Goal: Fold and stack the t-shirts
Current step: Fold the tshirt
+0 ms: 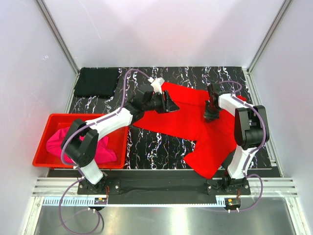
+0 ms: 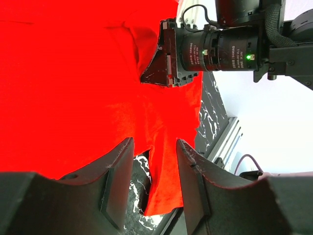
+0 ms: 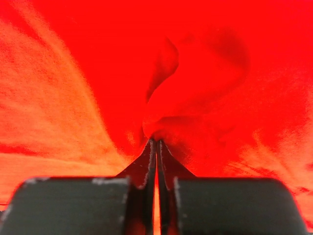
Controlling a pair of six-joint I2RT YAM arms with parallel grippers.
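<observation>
A bright red t-shirt (image 1: 195, 132) lies spread out across the middle and right of the table. My right gripper (image 1: 211, 116) presses down on the shirt's upper right part. Its jaws are shut on a pinched-up fold of the red cloth (image 3: 195, 78), which bunches at the tips of my right gripper (image 3: 156, 142). My left gripper (image 1: 168, 104) hovers at the shirt's upper left edge. In the left wrist view that gripper (image 2: 154, 147) stands open, with cloth, table, my right gripper and the white wall beyond it. A black t-shirt (image 1: 97, 82) lies folded at the back left. A pink t-shirt (image 1: 63, 139) sits crumpled in the bin.
A red plastic bin (image 1: 44, 132) stands at the left edge of the dark marbled table (image 1: 156, 147). White walls with metal posts close in the back and sides. The shirt's lower hem reaches near the table's front edge (image 1: 205, 169).
</observation>
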